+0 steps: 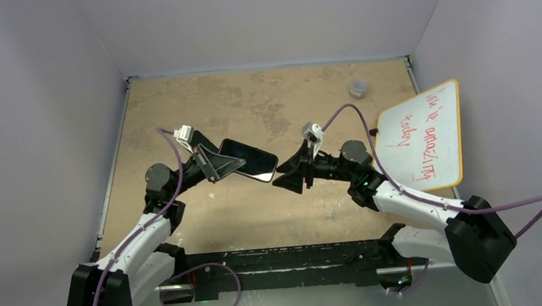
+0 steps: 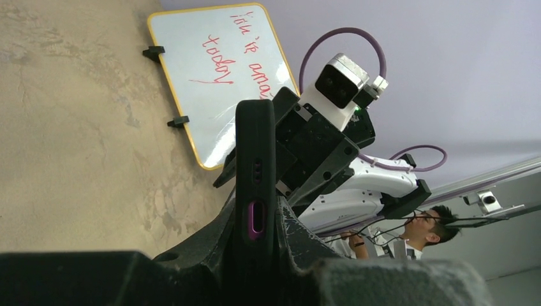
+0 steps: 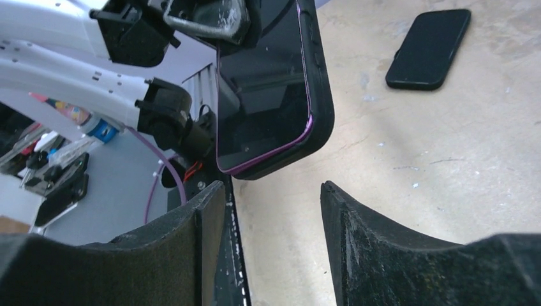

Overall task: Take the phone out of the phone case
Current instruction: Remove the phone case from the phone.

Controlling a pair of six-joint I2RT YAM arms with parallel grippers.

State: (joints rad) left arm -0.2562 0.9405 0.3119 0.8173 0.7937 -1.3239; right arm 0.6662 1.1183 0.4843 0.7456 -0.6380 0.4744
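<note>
A purple phone [image 3: 261,83] sits in a black case [image 3: 322,108]. My left gripper [image 1: 218,164] is shut on the cased phone [image 1: 248,160] and holds it above the table, its free end pointing right. In the left wrist view the case [image 2: 255,146] stands edge-on between my fingers, with the purple charging port showing. My right gripper [image 1: 276,178] is open and empty, just right of the phone's free end and apart from it. In the right wrist view the open right gripper [image 3: 271,188] sits just below the phone's corner.
A second flat black phone-shaped object [image 3: 429,49] lies on the tan table [image 1: 273,218]. A yellow-framed whiteboard [image 1: 424,137] with red writing stands at the right edge. A small grey cup [image 1: 358,87] sits at the back right.
</note>
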